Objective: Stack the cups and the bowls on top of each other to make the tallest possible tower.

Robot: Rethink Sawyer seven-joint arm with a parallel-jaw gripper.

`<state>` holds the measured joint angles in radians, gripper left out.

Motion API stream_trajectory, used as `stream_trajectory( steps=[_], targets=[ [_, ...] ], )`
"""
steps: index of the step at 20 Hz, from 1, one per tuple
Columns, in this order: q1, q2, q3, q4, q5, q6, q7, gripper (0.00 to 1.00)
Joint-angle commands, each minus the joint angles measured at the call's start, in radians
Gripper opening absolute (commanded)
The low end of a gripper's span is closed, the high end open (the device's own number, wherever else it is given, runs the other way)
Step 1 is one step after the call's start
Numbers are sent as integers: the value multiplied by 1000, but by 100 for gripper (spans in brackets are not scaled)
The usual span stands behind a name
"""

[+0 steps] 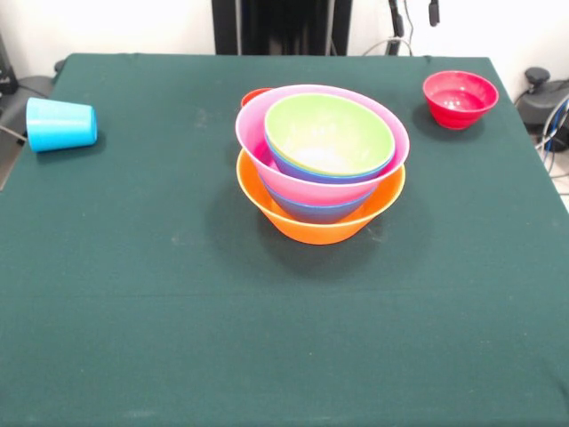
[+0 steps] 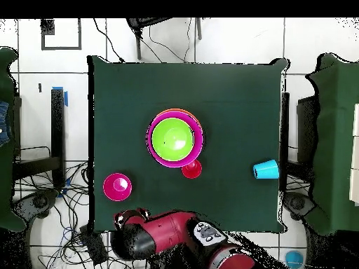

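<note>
Though we see only the red arm, its jaws' state hidden, the light, slippery blue plastic cup lies toppled far left on the worktop; we'd grip its rim.

Arm: glossy red shell, black joints.

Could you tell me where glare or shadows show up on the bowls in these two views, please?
Front view: pale sheen inside the lime green bowl and white glints in the small red bowl; a soft shadow lies on the cloth left of the orange bowl. Overhead view: the lime green bowl looks flat and bright, with hardly any shadow.
</note>
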<state>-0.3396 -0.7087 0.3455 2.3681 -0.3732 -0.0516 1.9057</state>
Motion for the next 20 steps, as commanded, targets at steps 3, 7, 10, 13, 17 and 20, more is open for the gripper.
stream_trajectory(
  steps=[3, 7, 10, 13, 17, 20],
  targets=[
    [36, 66, -4, -44, 12, 17, 124, 100],
    [62, 81, -29, -52, 5, -8, 127, 100],
    [78, 101, -36, -97, 13, 4, 117, 100],
    [85, 128, -25, -181, 18, 56, 79, 100],
    [99, 162, -27, -278, 25, 122, 41, 100],
    [95, 183, -13, -336, 29, 154, 27, 100]
  ],
)
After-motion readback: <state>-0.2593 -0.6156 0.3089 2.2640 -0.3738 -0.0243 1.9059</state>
